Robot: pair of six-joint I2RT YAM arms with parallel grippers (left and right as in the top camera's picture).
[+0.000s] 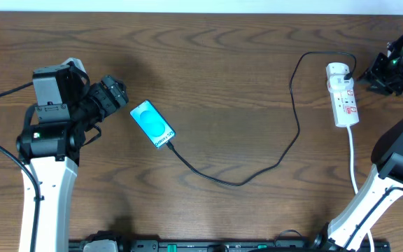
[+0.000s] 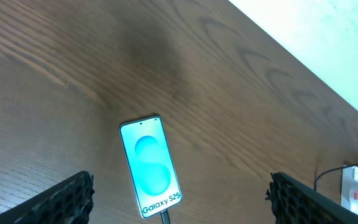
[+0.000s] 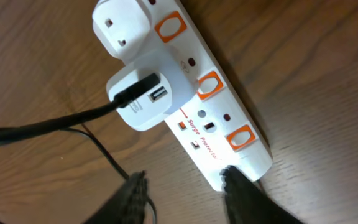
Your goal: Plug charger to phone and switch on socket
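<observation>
Phone (image 1: 152, 124) centre-left on table (image 1: 243, 77), charger cable (image 1: 257, 175) seated in its lower end. Far end runs to white adapter (image 3: 138, 99) in power strip (image 1: 344, 98), upper right. Plugging-in looks done. Orange switches (image 3: 209, 84): on or off, cannot tell. Left pincer (image 1: 117, 96) released beside phone. Right pincer (image 3: 184, 180) parted, empty, at strip's end.

The whole table (image 1: 229, 84) is taken in from straight above, from far off, by the overhead camera. The phone (image 2: 151, 165) is looked down on at a slant, fairly near, by the left wrist camera, with the socket (image 2: 356, 188) glimpsed at the right edge. The socket is seen from close above by the right wrist camera. Both are shared with the overhead view.
</observation>
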